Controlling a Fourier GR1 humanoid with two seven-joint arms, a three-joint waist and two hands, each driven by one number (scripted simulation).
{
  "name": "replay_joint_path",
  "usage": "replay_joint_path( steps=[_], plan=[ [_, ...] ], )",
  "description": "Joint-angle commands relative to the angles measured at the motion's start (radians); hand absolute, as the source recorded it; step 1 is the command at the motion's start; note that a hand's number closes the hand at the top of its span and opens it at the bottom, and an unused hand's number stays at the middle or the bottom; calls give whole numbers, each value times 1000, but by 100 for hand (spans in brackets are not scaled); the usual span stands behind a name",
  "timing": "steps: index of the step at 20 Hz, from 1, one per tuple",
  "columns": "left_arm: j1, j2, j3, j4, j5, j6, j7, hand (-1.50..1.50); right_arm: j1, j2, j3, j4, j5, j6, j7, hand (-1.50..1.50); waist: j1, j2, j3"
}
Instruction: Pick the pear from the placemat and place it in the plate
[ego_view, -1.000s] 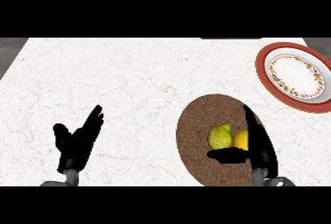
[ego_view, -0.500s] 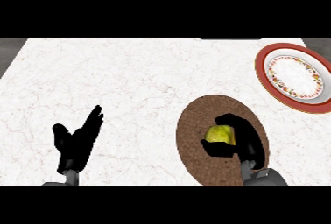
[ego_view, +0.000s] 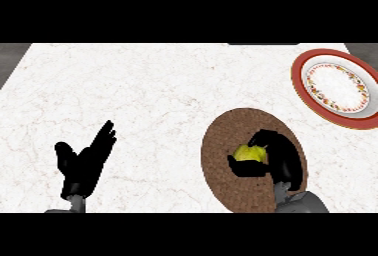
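Head view, right hand (ego_view: 279, 159) lower right, fingers curled round yellow pear (ego_view: 249, 153) over brown placemat (ego_view: 225, 170), plate (ego_view: 337, 88) upper right, left hand (ego_view: 83, 164) resting lower left, fingers straight.

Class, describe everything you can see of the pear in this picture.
The pear is yellow-green, smooth and rounded. It sits over the round brown woven placemat, near its middle. The black right hand curls round it, fingers above and thumb below, hiding much of it. Whether it has left the mat cannot be told.
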Motion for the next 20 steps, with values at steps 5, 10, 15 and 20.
replay_joint_path(
  steps=[5,10,15,20],
  plan=[
    [5,-15,-14,16,-19,10,13,0,-178,-29,172,5,200,76,-96,150,14,8,-2],
    [30,-30,-33,-8,-37,26,36,0,-129,-42,142,-111,332,-119,-130,150,-3,5,-1],
    [8,-37,-23,20,-32,12,30,0,-94,-6,46,-193,323,-194,-90,150,-6,7,-1],
    [-35,-41,5,45,-31,20,32,0,-77,-10,-90,-215,213,-277,-134,150,-7,9,-1]
  ],
)
